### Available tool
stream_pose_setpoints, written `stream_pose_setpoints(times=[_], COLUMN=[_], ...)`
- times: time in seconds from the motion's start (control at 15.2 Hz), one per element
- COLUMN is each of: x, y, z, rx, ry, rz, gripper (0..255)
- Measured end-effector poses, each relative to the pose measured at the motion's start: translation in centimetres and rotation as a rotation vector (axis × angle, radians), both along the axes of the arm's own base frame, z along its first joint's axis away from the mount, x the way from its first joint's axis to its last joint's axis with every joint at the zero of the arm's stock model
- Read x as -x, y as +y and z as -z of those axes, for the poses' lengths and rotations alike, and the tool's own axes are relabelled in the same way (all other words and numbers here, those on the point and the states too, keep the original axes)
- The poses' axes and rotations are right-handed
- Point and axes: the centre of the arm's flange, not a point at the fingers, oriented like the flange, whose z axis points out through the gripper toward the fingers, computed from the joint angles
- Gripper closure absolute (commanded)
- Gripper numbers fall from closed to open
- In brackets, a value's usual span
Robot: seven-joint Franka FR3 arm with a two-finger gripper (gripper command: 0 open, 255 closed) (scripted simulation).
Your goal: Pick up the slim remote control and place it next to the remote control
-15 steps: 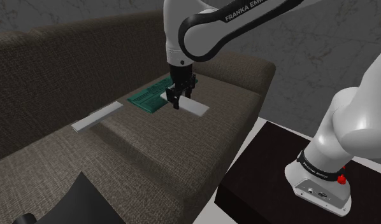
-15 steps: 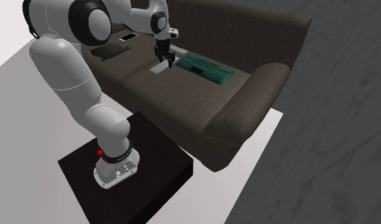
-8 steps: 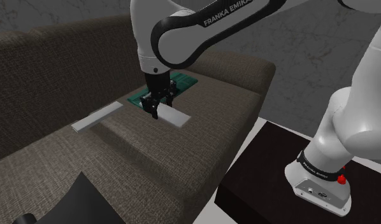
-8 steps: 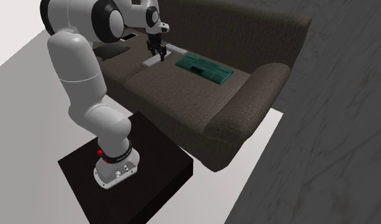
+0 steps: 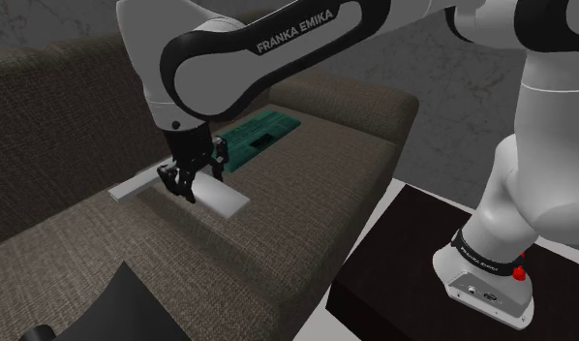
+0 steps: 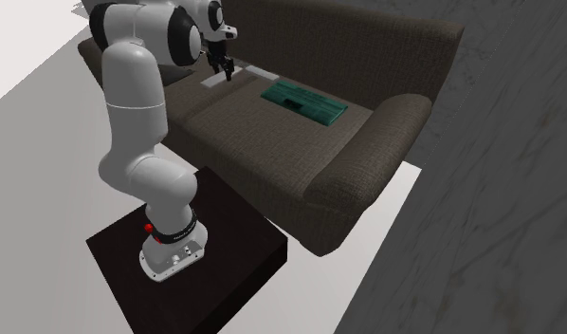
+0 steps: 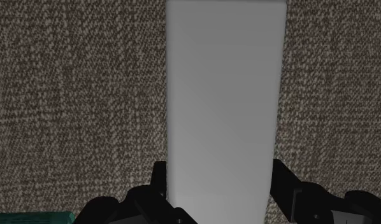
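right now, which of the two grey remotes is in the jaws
The grey remote clasped between the jaws, nearer the seat's front edge in the shoulder view. The other grey remote lies loose on the sofa cushion, nearer the backrest.

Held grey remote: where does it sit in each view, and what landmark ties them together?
Shoulder view: grey remote left of centre, in the gripper.
Second exterior view: upper left, at the gripper.
Wrist view: middle, between the fingers.
Shared landmark: green board.

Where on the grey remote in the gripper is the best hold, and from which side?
Across its narrow width, from above: the remote is long and flat, so only its long edges fit between the fingers. The gripper clasps it so.
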Motion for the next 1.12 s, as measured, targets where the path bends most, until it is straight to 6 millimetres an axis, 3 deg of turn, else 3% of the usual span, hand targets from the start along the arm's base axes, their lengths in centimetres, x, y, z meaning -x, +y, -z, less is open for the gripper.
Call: stream_pose_setpoints(times=[0.46,1.12], x=[-1.1,-1.2], y=[8.4,9.1], z=[0.5,5.6], rx=[0.000,0.000], ry=[0.000,0.000], rz=[0.000,0.002], gripper=[255,255])
